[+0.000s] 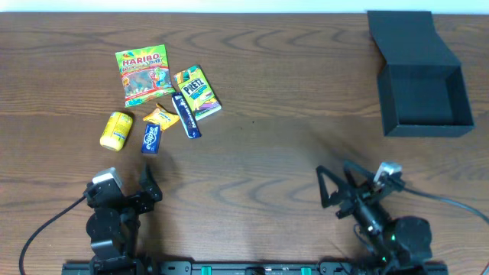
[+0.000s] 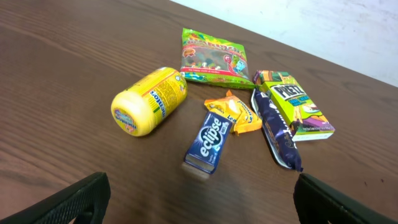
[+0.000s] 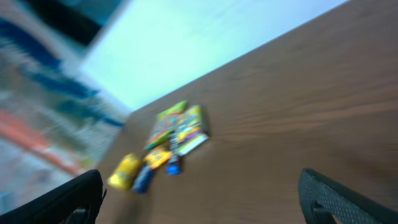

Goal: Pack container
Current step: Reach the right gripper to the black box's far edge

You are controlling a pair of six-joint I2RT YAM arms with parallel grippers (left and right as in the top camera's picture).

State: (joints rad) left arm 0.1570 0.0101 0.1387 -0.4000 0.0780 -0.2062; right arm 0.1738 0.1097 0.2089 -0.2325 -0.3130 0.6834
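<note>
We see the snacks (image 2: pixel 230 115) straight ahead of the left claw (image 2: pixel 200 180), the container (image 1: pixel 422 99) beyond the right claw (image 3: pixel 199 177), both gaping empty.

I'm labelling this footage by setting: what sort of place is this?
Likely a robotics lab bench: a wooden table, left arm and right arm at its edge, a Haribo bag and open container staged.

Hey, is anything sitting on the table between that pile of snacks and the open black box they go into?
Nothing visible. The brown wooden table is bare from the green Pretz carton, the snack nearest it, across to the open dark matte square cardboard box, whose hinged lid lies folded back on the far side.
</note>
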